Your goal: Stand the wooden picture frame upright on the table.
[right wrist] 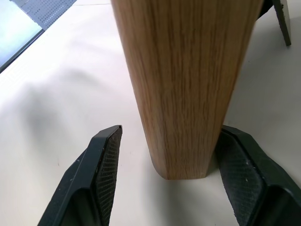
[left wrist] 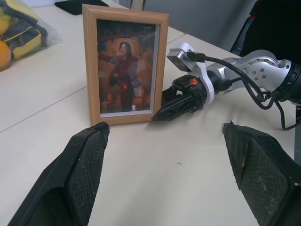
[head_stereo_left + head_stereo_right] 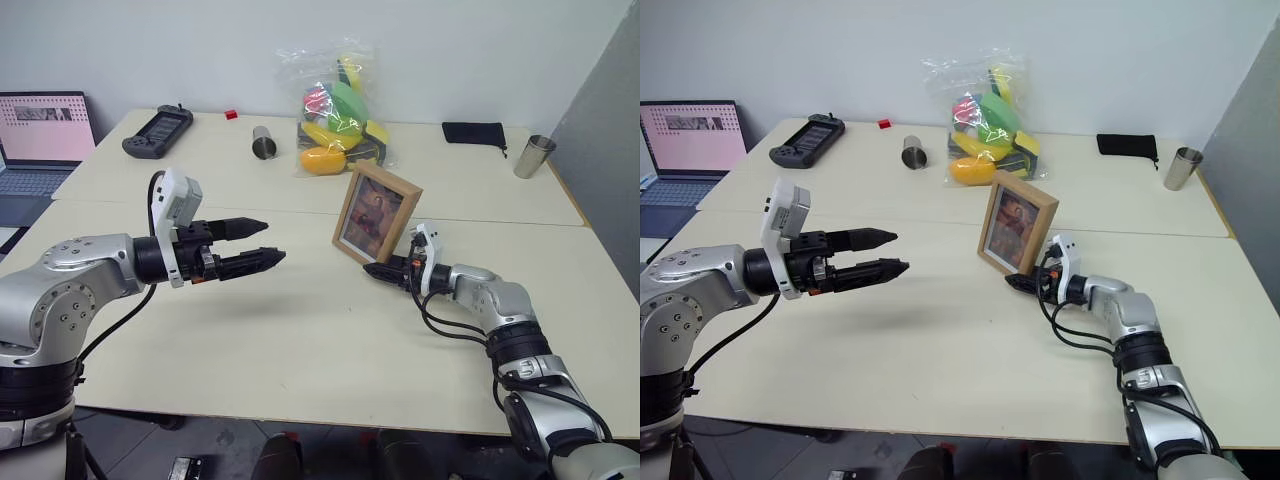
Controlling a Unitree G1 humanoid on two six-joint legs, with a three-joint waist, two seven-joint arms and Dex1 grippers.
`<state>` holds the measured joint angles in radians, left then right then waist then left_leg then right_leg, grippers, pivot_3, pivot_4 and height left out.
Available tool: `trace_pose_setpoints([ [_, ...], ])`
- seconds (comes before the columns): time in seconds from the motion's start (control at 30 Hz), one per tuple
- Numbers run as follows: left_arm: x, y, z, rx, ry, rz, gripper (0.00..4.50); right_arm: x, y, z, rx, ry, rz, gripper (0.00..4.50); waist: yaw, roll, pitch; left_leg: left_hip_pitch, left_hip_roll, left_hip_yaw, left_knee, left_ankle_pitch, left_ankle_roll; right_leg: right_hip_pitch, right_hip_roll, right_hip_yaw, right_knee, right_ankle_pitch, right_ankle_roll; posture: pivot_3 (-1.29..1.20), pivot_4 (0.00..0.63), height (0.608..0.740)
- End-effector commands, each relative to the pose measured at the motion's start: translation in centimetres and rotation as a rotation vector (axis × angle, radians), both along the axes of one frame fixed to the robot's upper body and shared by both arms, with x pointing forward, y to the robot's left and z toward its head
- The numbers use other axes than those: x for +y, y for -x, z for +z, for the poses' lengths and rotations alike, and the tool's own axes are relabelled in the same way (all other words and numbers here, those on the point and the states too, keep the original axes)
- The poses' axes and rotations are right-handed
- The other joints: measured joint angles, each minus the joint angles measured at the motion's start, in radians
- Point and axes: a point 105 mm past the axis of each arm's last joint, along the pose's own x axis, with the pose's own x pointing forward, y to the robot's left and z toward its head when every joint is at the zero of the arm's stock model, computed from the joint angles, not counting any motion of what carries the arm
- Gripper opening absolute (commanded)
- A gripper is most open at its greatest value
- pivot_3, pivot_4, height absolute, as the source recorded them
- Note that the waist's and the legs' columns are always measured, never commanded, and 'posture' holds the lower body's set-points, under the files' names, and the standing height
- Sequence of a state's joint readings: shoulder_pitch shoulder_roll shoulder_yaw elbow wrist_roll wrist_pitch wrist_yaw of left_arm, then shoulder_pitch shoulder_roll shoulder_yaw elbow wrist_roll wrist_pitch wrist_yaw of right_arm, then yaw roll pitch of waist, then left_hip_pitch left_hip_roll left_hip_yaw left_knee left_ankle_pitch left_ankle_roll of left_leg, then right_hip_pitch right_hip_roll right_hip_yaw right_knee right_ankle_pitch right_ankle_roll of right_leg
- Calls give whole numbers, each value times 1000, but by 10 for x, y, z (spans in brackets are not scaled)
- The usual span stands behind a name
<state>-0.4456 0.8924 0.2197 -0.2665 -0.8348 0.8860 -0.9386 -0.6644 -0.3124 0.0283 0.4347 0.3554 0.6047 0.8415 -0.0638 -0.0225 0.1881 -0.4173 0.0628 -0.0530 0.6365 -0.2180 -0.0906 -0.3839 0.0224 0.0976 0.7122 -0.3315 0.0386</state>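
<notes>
The wooden picture frame (image 3: 376, 213) stands upright on the table (image 3: 300, 340), leaning slightly back, its reddish portrait (image 2: 124, 66) facing me. My right gripper (image 3: 372, 270) lies low on the table at the frame's lower right corner. Its jaws are open and straddle the frame's side edge (image 1: 183, 84); one finger (image 1: 101, 165) stands clear of the wood, the other sits right beside it. My left gripper (image 3: 273, 241) hovers above the table to the left of the frame, open and holding nothing, pointing toward it.
At the back of the table are a bag of colourful toys (image 3: 335, 110), a metal cup on its side (image 3: 263, 142), a game controller (image 3: 157, 131), a black pouch (image 3: 473, 132) and an upright metal cup (image 3: 533, 156). A laptop (image 3: 40, 140) sits far left.
</notes>
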Motion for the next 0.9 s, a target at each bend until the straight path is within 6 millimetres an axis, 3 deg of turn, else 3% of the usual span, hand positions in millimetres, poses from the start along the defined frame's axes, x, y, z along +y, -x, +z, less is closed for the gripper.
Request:
trace_pose_setpoints([
  [0.03,-4,1,7,-35,3,-27,4109,-22,-1,17,-104,48,-65,3122,6,0,0,0,0,0,0,0,0,0,0,0,0,0,0,0,150,740],
  [0.2,-6,-3,5,-36,6,-36,4109,-38,10,26,-194,132,-85,3122,7,0,0,-1,0,0,-1,0,0,-1,0,0,-1,0,0,0,150,740],
  [0.3,-9,-8,-1,-24,31,-20,4109,-69,13,42,-297,175,-261,3122,7,0,0,-1,0,0,-2,0,0,-1,0,0,-1,0,0,0,150,740],
  [0.4,-10,-16,-11,-19,76,52,4109,-86,24,46,-347,176,-405,3122,9,0,0,-1,0,0,-3,0,0,-1,0,0,-1,0,0,0,150,740],
  [0.5,-9,-24,-24,-9,119,158,4109,-95,37,44,-351,147,-538,3122,8,0,0,-1,0,0,-3,0,0,-1,0,1,-1,0,0,0,150,740],
  [0.67,-12,-24,-47,13,141,266,4109,-95,62,31,-349,167,-633,3122,6,1,0,-1,0,1,-5,0,0,-3,0,2,0,0,0,0,150,740],
  [0.9,18,-43,-62,-93,150,675,4109,-111,79,11,-305,215,-844,3122,9,0,0,0,-1,1,-6,0,0,-2,-1,2,0,-1,1,0,150,740],
])
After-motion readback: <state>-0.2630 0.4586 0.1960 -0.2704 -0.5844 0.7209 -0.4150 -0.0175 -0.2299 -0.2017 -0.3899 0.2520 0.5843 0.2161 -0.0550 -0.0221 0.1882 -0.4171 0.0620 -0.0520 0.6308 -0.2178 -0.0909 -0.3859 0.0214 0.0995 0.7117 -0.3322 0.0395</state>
